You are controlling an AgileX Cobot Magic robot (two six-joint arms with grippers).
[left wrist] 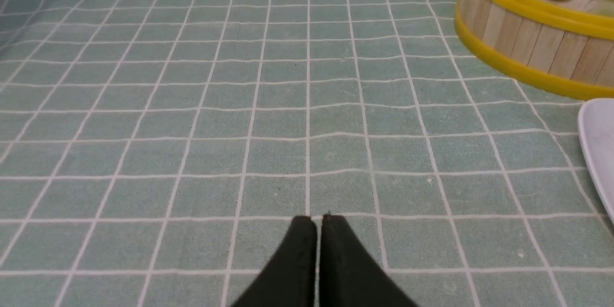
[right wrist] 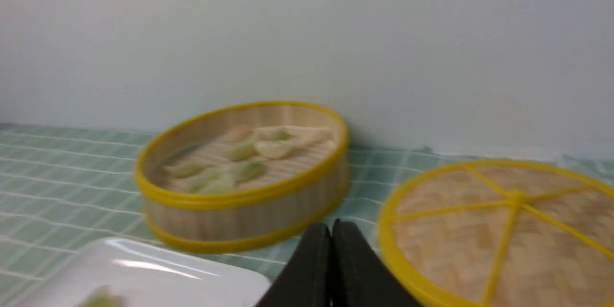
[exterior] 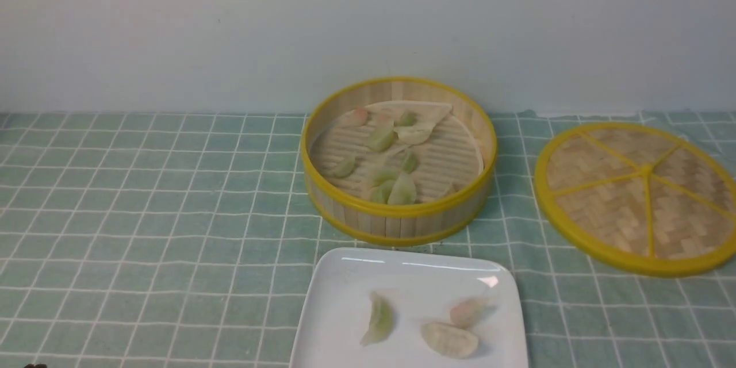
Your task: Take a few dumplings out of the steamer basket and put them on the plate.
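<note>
Fingers [right wrist: 346,254] of the right gripper [right wrist: 331,230] pressed together near woven lid [right wrist: 503,230].

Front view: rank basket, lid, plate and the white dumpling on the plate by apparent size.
Largest to smallest:
1. Lid, basket and plate: too alike to rank; the plate is nearest and cut off by the frame.
2. White dumpling, clearly smallest.

Front view high, facing wall; wrist views low, near cloth; all share steamer basket [exterior: 397,215].
</note>
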